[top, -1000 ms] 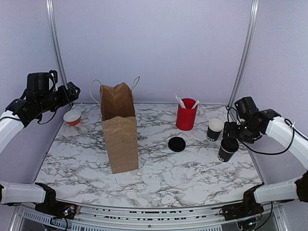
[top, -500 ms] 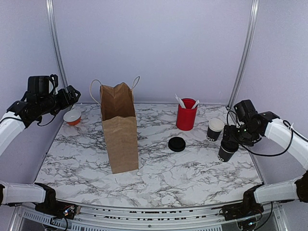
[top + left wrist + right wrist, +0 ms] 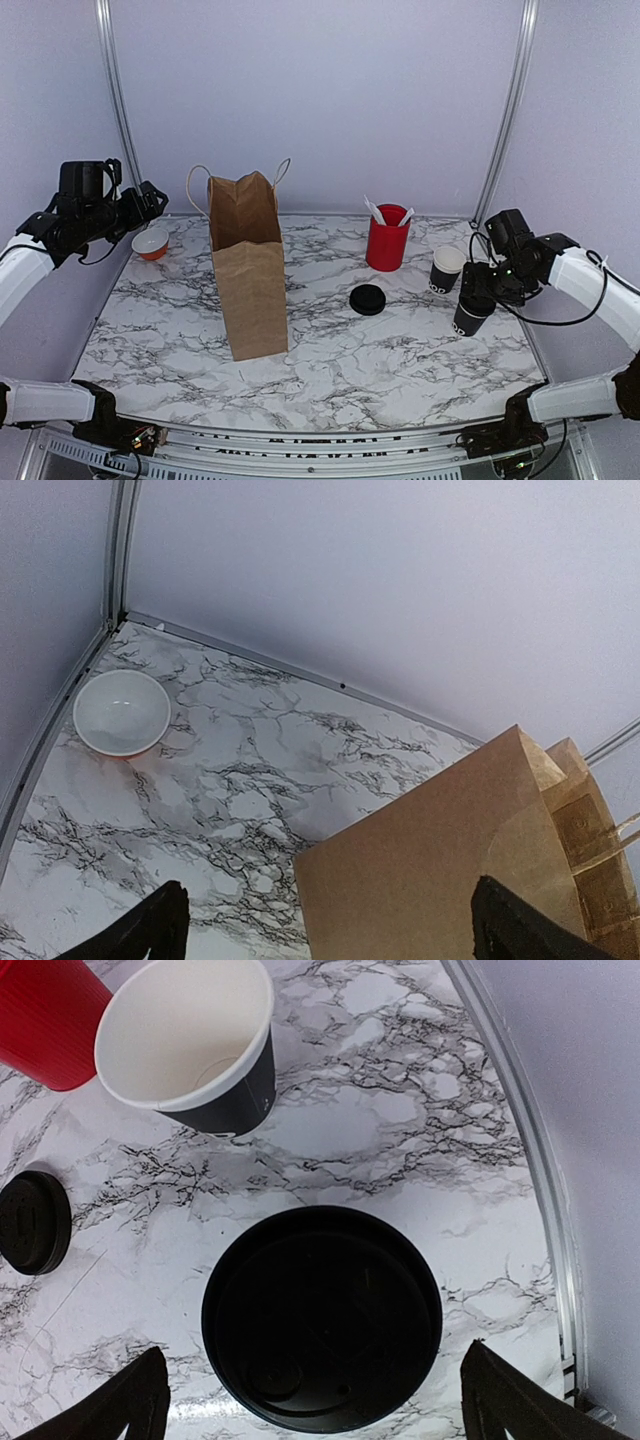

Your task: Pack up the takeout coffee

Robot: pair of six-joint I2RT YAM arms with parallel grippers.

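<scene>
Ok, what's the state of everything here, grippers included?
Brown paper bag: upright.
Small black paper cup, white inside: upright, lidless, empty.
Second black cup: upright, lidded.
Flat black round lid: lying loose.
Red cup: upright, holding white sticks.
Small orange bowl: upright, empty.
Left gripper: open, empty.
Right gripper: open, empty.

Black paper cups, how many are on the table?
2. An open one stands right of the red cup; a lidded one stands nearer the arms, slightly right. The bag could hide others.
</scene>
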